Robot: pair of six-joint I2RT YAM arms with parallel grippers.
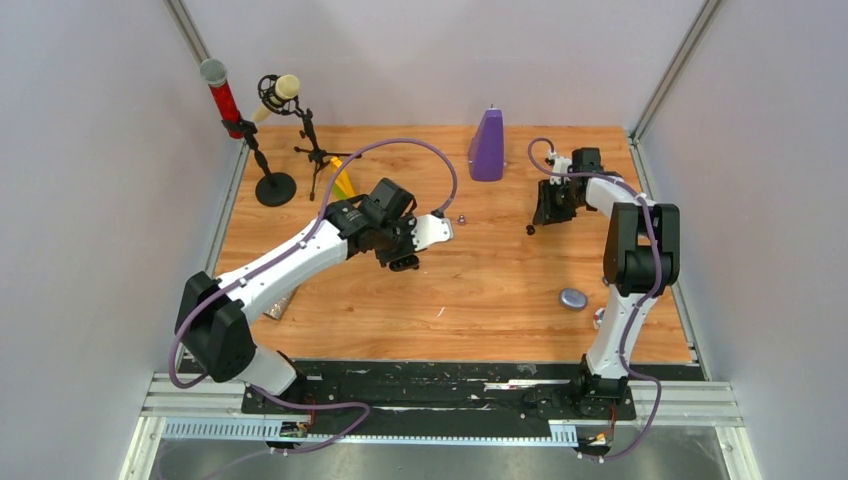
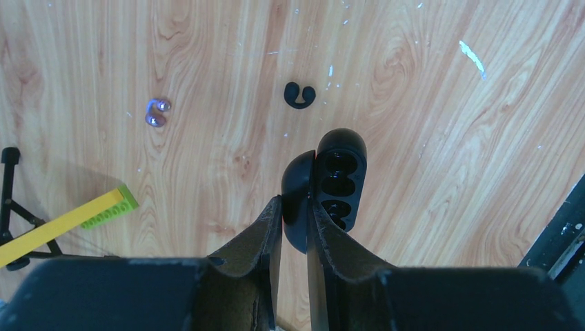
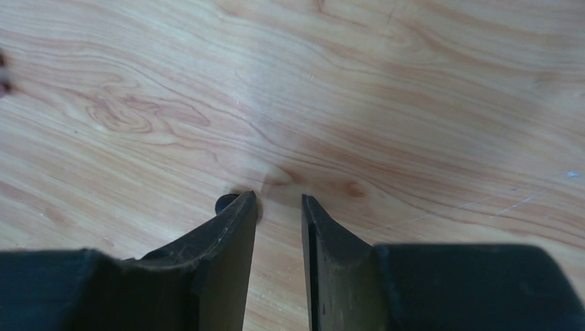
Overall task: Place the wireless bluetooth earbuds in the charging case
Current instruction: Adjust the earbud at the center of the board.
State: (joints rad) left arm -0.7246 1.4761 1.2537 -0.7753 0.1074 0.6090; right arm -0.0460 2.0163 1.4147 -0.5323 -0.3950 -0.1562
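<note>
Black on black here: the left fingers (image 2: 270,231) are pinched tight on the lid of the open charging case (image 2: 339,178), whose base and sockets show just right of the fingertips. Ahead of the case, apart from it on the wooden worktop (image 2: 448,172), lies the black earbud (image 2: 299,95), its two rounded ends joined by a curved band. Off to the left a pale purple earbud sits, glinting. A yellow brick (image 2: 62,224) lies at the near left.

The right fingers (image 3: 238,231) hang low over the worktop, a narrow gap between them and nothing in it. A small dark rounded shape peeks out at one fingertip; from above, the black earbud lies just beside them. Further out there is a grey oval case (image 1: 572,298) near the right arm, a purple wedge (image 1: 487,145) at the back, and microphone stands (image 1: 275,185) at the far left.
</note>
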